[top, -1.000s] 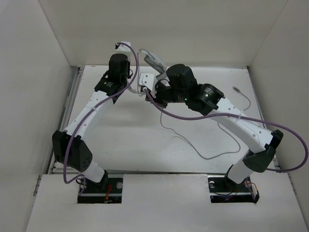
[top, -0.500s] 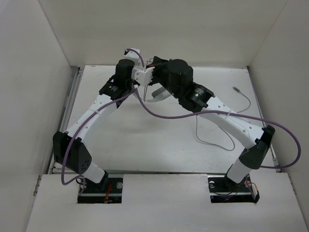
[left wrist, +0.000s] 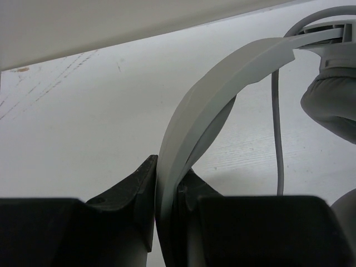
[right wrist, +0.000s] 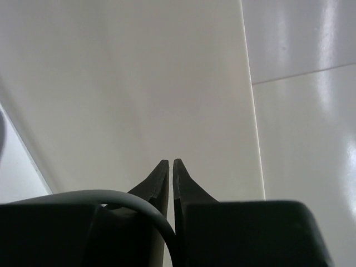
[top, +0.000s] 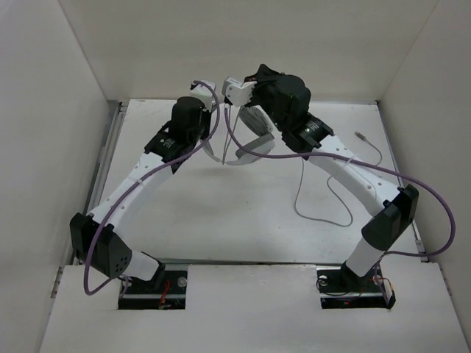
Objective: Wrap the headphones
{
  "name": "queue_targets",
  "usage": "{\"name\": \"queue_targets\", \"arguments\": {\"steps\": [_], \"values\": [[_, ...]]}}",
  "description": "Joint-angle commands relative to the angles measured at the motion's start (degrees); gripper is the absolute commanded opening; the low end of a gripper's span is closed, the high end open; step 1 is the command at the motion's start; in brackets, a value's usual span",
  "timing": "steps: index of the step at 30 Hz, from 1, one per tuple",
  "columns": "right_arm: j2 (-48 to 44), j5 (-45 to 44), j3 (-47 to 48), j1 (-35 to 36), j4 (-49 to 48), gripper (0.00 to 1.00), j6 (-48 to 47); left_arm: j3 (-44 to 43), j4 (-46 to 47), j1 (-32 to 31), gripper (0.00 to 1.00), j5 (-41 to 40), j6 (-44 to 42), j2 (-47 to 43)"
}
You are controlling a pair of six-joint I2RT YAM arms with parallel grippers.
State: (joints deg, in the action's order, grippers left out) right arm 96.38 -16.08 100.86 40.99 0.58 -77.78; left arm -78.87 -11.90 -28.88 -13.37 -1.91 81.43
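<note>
Headphones (top: 249, 149) up off worktop (top: 184, 213), far centre: left tool (left wrist: 167, 182) clamped on headband (left wrist: 222, 72). Right tool (right wrist: 170, 168) almost together, cable (right wrist: 111, 196) at its root, grip unclear. Keep headband steady, lay cable in snug turns, no yanking

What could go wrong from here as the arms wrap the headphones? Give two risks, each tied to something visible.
1. The left end effector clamps only the thin edge of the headband, with an earcup hanging free; the band could twist or slip out.
2. The cable runs between the nearly closed fingers of the right end effector, while its slack and plug lie on the table; pulling might snag it or let it slide free.
</note>
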Motion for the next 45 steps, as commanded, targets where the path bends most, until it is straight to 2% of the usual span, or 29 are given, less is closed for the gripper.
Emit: {"name": "queue_targets", "arguments": {"steps": [1, 10, 16, 27, 34, 39, 41, 45], "values": [[-0.93, -0.71, 2.67, -1.75, -5.33, 0.15, 1.31, 0.03, 1.97, -0.95, 0.00, 2.55, 1.12, -4.70], [0.21, 3.94, 5.22, -4.47, 0.73, 0.22, 10.00, 0.65, 1.27, -2.27, 0.00, 4.92, 0.24, -6.19], [2.58, 9.56, 8.30, -8.16, 7.67, 0.21, 21.42, -0.67, 1.01, -4.47, 0.00, 7.56, -0.90, -8.12], [7.33, 22.48, 10.06, -15.11, 15.06, 0.17, 41.11, -10.24, -3.91, -8.86, 0.00, 15.56, -2.57, -9.80], [5.75, 34.51, 5.76, -18.10, 16.21, 0.16, 56.22, -19.47, -6.73, -7.81, 0.00, 18.46, -1.61, -8.30], [5.66, 49.44, 4.00, -19.68, 15.51, 0.17, 70.36, -26.15, -7.61, -7.98, 0.00, 19.08, -1.25, -6.11], [5.58, 56.39, 2.33, -19.94, 13.49, 0.14, 76.87, -28.17, -7.70, -7.98, 0.00, 19.08, -1.34, -5.32], [3.82, 68.87, -5.12, -19.77, 1.75, 0.12, 92.84, -31.86, -7.87, -7.81, 0.00, 19.08, -2.39, -3.65]]}}
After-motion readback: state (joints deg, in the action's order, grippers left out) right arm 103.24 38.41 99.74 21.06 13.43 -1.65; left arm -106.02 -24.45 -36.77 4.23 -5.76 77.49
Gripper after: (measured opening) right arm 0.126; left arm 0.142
